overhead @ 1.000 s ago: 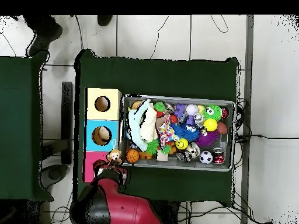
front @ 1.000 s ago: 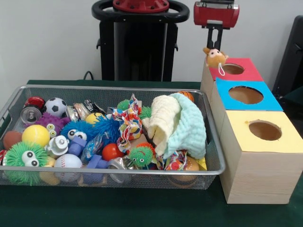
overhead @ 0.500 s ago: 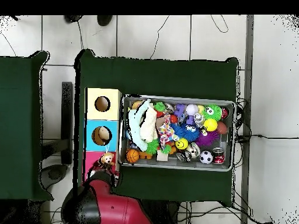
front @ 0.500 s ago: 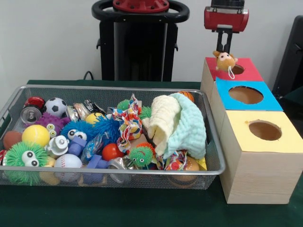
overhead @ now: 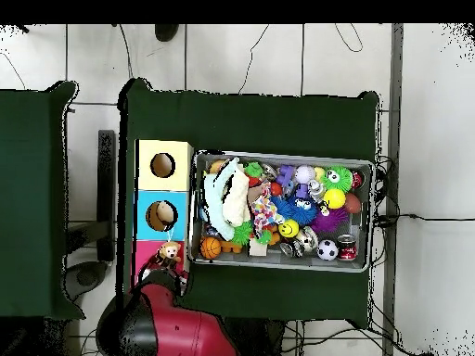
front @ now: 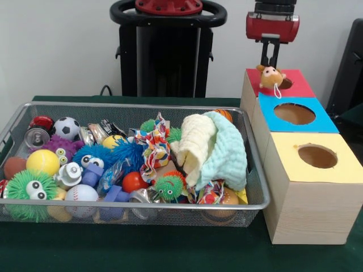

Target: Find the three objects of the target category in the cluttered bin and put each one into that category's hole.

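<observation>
Pale grey wall (front: 57, 51) behind — white tiled floor (overhead: 278, 56) around dark green table (overhead: 250, 120).

Green-clothed table (front: 170, 249) carries wire bin (front: 136, 212) and three-holed box (front: 309, 207).

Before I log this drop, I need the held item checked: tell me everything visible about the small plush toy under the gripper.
The small plush toy looks like a soft, fuzzy animal, orange-tan with a paler face and a little white loop hanging from it. It hangs head down from the gripper, which is shut on its lower body. It sits just off the near-left side of the hole of the red-topped box, hiding part of it in the front view. Whether it touches the box cannot be told. The overhead view agrees on its place.
</observation>
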`<action>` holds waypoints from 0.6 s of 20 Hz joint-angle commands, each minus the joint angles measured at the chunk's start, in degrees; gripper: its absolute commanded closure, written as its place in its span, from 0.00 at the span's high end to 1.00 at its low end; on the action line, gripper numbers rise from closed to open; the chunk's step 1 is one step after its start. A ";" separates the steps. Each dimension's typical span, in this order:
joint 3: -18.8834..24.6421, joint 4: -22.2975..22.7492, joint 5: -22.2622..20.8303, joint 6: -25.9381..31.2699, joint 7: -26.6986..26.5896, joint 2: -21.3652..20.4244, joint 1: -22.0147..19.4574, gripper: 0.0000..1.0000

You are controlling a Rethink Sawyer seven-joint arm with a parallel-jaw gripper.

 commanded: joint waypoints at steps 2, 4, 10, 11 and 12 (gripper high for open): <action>4.49 0.58 3.38 -8.32 18.81 4.22 -1.30 0.00; 5.45 0.87 3.14 -9.85 19.84 5.11 -1.54 0.00; 6.37 0.96 3.43 -10.45 21.86 5.55 -1.09 0.00; 6.40 0.96 3.41 -10.47 22.23 5.66 -0.97 0.00; 6.67 1.02 3.31 -10.70 22.72 5.87 -1.02 0.00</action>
